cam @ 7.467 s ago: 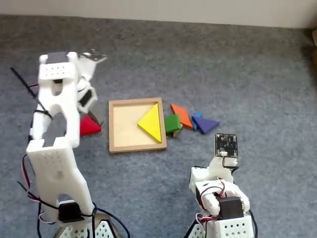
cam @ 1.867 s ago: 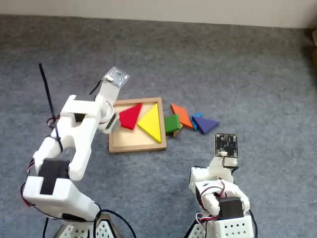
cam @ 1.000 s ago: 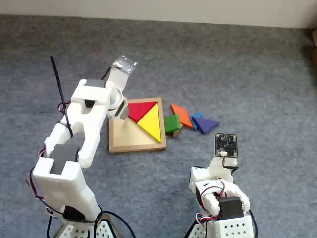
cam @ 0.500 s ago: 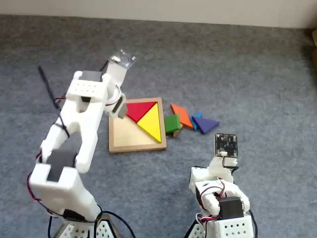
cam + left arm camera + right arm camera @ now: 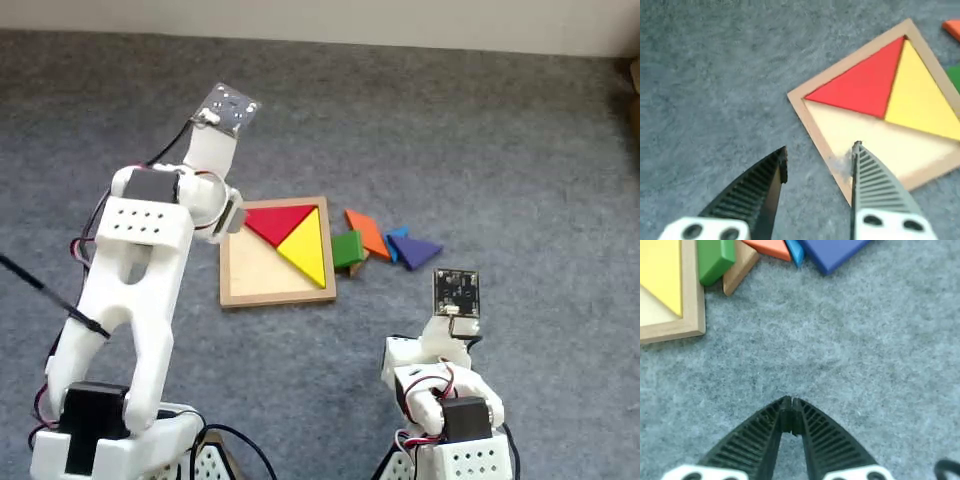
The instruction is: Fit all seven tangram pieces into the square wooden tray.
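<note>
1. Where it stands: the red triangle (image 5: 283,221) and yellow triangle (image 5: 305,250) are lying flat in the tray (image 5: 270,299), filling its far and right parts. The other half of the tray is bare wood.
2. The left gripper (image 5: 820,148) is open with nothing in it. It hangs at the tray's left rim, one finger over the wood and the other over the carpet (image 5: 480,140) outside. Main worry for me: if it drops or swings from there, that inner finger catches the rim and shoves the whole tray, which could jolt the two triangles out of their seats.
3. The right gripper (image 5: 791,405) is closed on nothing, over carpet off the tray's near right corner.
4. The five loose ones are bunched just right of the tray. The green piece (image 5: 347,248) touches the rim and seems to sit partly on a tan piece (image 5: 740,267). The orange piece (image 5: 367,232), light blue piece (image 5: 398,238) and dark blue triangle (image 5: 415,250) are packed together beyond it.
5. Grab any one and you'll probably drag a neighbour along, or nudge green against the tray.
6. They're thin and flat on soft carpet, so I'd expect slipped or skewed pinches.
7. Anything dropped in at the wrong angle will likely ride up on the red or yellow edge instead of seating.
</note>
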`<action>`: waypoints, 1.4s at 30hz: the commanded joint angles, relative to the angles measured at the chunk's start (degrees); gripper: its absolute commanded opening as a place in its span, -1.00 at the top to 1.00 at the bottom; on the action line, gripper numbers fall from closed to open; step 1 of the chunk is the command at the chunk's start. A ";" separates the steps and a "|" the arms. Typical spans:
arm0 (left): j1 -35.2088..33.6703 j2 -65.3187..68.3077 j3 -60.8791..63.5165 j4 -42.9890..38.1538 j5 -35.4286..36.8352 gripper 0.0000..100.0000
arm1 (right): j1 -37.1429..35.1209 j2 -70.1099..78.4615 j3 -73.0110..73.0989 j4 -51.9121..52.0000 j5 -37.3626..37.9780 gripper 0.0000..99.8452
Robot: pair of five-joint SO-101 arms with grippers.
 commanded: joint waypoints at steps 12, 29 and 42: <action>-3.91 -4.18 7.78 -11.60 3.60 0.57 | 0.66 -0.84 5.76 0.31 0.62 0.96; -9.63 -28.09 18.24 -0.53 3.78 0.57 | 0.66 -0.84 5.76 0.31 0.62 0.96; -9.27 -38.20 31.08 -0.09 3.43 0.57 | 0.66 -0.84 5.76 0.31 0.62 0.96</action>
